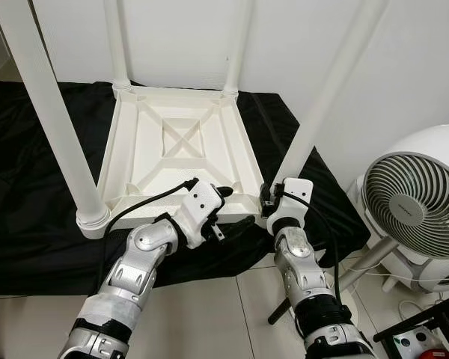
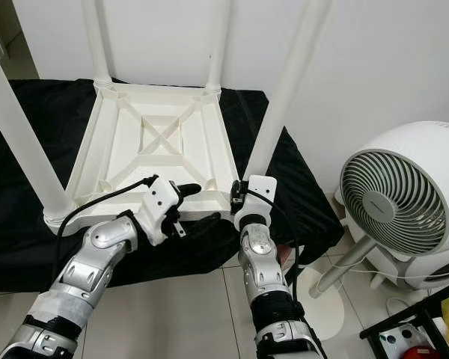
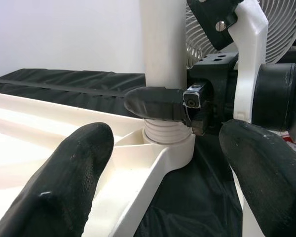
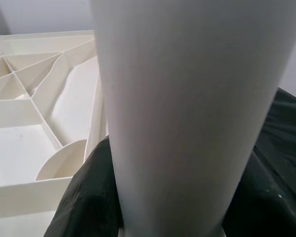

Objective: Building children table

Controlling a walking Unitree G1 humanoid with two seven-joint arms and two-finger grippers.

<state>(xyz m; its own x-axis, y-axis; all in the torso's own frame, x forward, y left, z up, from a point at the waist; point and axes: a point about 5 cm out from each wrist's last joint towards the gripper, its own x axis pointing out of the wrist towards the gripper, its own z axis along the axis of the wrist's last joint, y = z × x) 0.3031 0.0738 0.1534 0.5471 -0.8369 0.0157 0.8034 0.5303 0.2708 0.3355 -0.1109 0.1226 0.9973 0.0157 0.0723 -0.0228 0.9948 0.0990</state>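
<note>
A white children's table lies upside down on a black cloth, its ribbed underside facing up and its legs pointing upward. My right gripper is shut on the near right leg just above its threaded collar, with one black finger across the front of the leg. My left gripper is open at the table's front rim beside that corner, its fingers on either side of the rim, gripping nothing. The near left leg stands in its corner socket.
A white standing fan is close on the right, its pole and base on the tiled floor. A black rack sits at the lower right. A white wall runs behind the table.
</note>
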